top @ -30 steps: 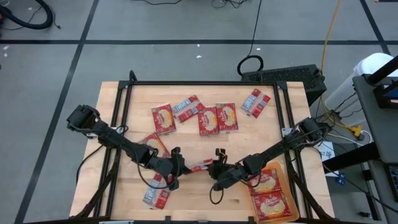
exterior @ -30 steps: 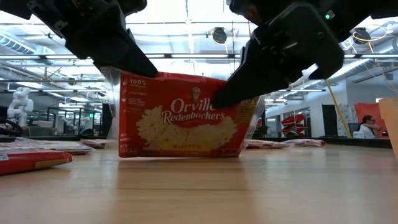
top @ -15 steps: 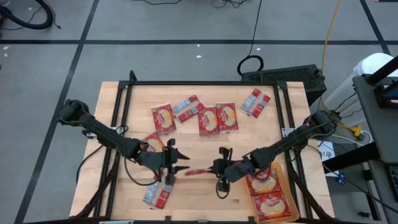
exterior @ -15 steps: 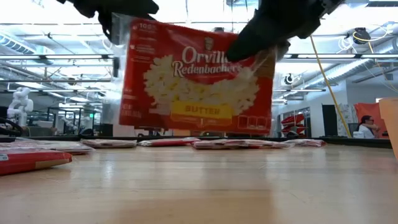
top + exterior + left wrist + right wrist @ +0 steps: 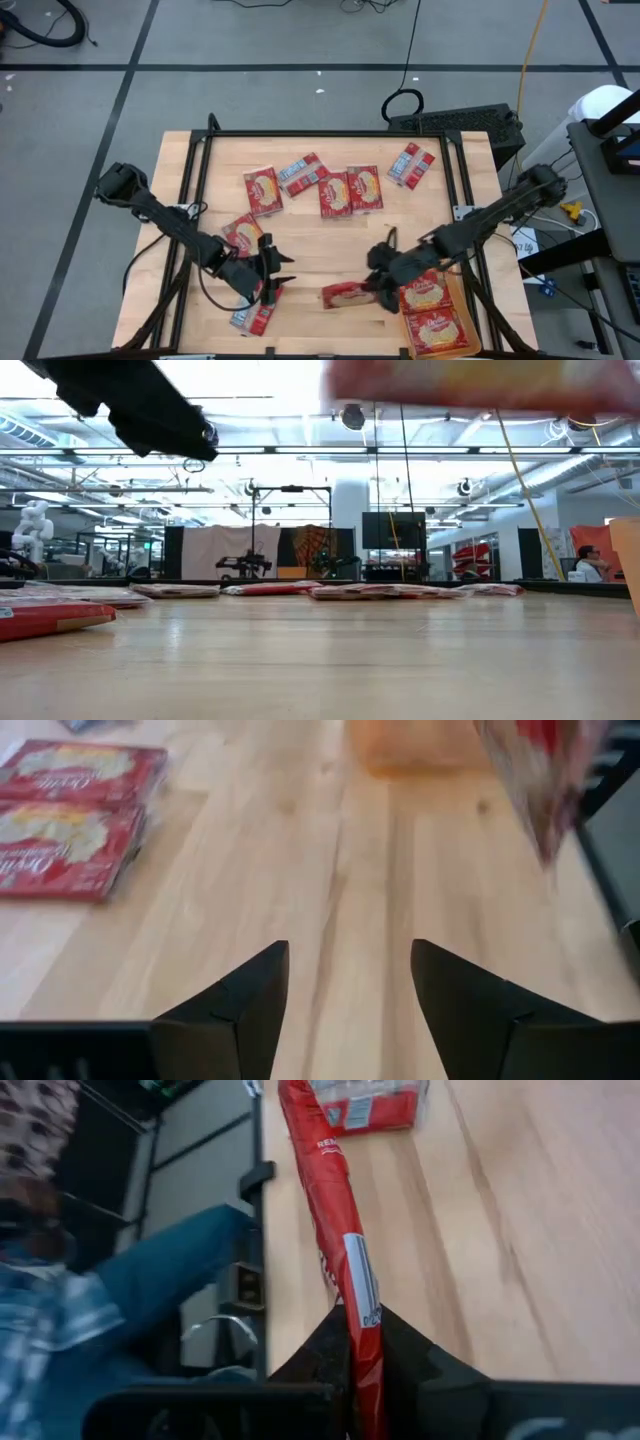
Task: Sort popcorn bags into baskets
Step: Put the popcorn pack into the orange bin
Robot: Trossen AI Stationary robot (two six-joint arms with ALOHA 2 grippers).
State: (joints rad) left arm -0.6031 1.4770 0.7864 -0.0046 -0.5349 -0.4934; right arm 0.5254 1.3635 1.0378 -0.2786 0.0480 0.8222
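- Bare bench (image 5: 320,245) runs across the middle, between the far row of popcorn bags (image 5: 338,192) and both arms.
- The right tool (image 5: 382,288) holds a bag (image 5: 345,295) over the near centre, just beside the orange basket (image 5: 462,300).
- Two bags (image 5: 250,318) crowd the near left around the left tool (image 5: 276,272).

On the table (image 5: 190,180), five popcorn bags (image 5: 340,180) lie in a row toward twelve o'clock. The basket (image 5: 457,285) sits at five o'clock with two bags in it. Another bag (image 5: 345,295) is just beside it, at its nine o'clock.
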